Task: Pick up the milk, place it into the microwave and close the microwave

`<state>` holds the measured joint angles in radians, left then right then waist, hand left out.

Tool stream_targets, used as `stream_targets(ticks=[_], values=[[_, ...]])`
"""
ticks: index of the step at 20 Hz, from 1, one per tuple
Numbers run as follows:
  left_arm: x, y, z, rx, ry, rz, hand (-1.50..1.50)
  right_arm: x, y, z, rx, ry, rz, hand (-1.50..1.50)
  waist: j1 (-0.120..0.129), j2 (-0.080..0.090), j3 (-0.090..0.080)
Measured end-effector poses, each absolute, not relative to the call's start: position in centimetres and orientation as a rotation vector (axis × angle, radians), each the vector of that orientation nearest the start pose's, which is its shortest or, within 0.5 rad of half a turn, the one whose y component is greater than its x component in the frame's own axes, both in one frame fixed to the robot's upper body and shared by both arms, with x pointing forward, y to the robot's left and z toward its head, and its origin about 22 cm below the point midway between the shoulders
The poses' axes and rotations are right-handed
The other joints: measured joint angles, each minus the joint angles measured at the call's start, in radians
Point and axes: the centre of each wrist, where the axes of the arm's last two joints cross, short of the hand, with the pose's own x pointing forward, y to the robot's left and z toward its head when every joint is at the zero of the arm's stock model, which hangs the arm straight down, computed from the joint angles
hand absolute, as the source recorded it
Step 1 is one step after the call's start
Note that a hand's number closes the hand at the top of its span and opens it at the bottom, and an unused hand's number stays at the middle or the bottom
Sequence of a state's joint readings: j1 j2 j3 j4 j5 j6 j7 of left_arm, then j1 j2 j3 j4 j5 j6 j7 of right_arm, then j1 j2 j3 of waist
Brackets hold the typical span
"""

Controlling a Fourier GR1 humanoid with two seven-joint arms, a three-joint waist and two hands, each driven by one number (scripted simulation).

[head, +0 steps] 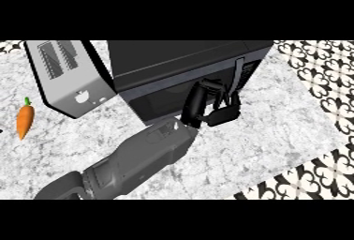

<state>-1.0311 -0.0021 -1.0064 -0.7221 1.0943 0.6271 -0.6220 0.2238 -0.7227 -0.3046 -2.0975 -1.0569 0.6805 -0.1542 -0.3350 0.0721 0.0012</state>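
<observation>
The black microwave (180, 61) stands at the back of the counter, its dark front facing me. A silver toaster with slots (69, 75) on top stands to its left. My left hand (220, 114) is right in front of the microwave's front, beside a grey upright bar (239, 72). Its fingers (197, 101) are loosely bent and nothing shows between them. The grey forearm (138, 157) comes in from the lower left. No milk is visible anywhere. The right hand is out of view.
An orange carrot (25, 121) lies on the marbled counter (276, 122) at the far left. The counter's edge runs diagonally across the lower right, with patterned floor tiles (311, 178) beyond it and along the right side.
</observation>
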Motion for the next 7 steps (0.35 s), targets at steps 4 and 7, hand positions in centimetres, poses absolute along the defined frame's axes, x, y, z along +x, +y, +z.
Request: stream_targets(ticks=[4, 7], values=[[33.85, -0.98, 3.25, -0.278, -1.819, -0.207, -1.50, 17.04, -36.63, 18.32, 0.774, -2.056, 0.498, -1.50, 0.019, -0.003, -0.002], [33.65, -0.81, 2.78, -0.288, -1.801, -0.198, -1.50, 16.72, -36.67, 18.58, 0.764, -2.048, 0.504, -1.50, 0.030, -0.006, -0.004]])
